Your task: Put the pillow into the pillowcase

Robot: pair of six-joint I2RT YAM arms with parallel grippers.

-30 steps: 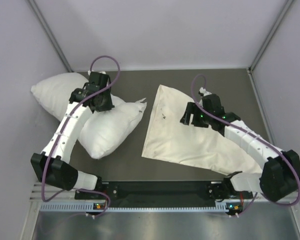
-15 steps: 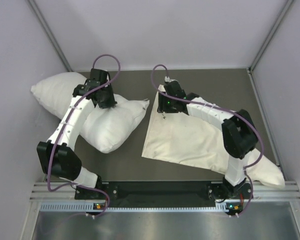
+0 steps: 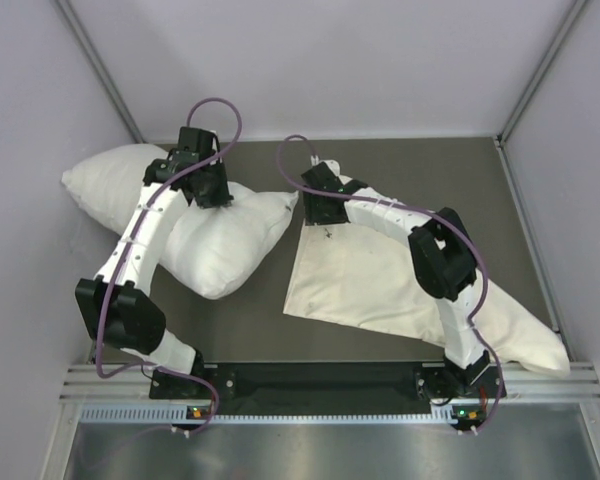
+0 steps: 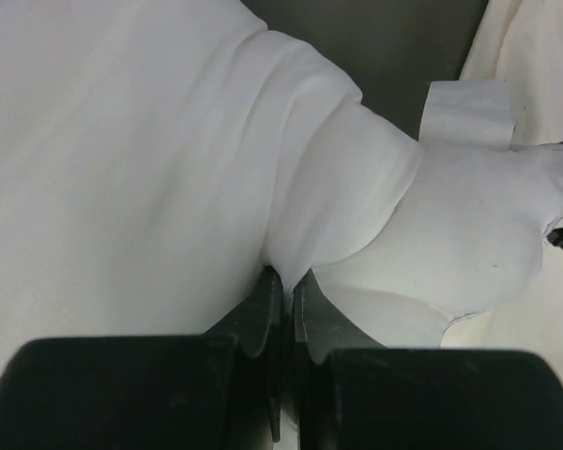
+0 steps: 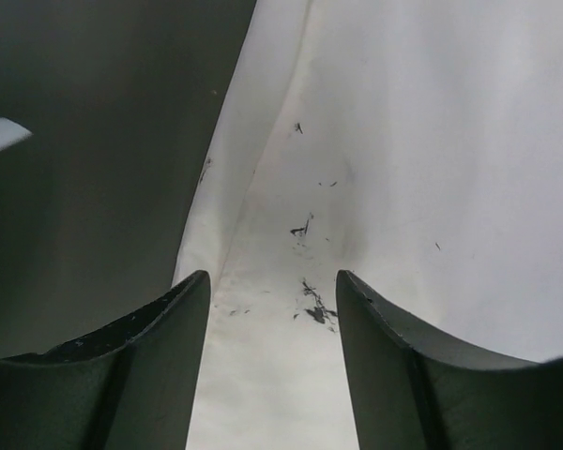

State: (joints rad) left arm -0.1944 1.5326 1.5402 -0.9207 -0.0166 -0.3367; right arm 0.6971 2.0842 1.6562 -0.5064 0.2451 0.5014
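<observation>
The pillow (image 3: 225, 245), plump and bright white, lies on the left half of the dark table. My left gripper (image 3: 215, 198) is shut on a pinch of its fabric near the top edge. In the left wrist view the black fingers (image 4: 263, 305) squeeze a fold of the pillow (image 4: 122, 141). The pillowcase (image 3: 380, 275), cream and flat, spreads across the right half. Over its far left corner hangs my right gripper (image 3: 323, 216), open. In the right wrist view the gripper (image 5: 272, 291) straddles smudged pillowcase cloth (image 5: 432, 141) near the edge, with nothing between the fingers.
Grey enclosure walls (image 3: 40, 120) close in on the left, back and right. A metal rail (image 3: 320, 385) carrying both arm bases runs along the near edge. A strip of bare table (image 3: 290, 170) separates pillow and pillowcase. A white pillow tag (image 4: 467, 112) juts toward the pillowcase.
My right arm has swung from the middle of the pillowcase to its far left corner, its jaws narrowing. My left gripper, still pinching, has dragged the pillow slightly toward the pillowcase.
</observation>
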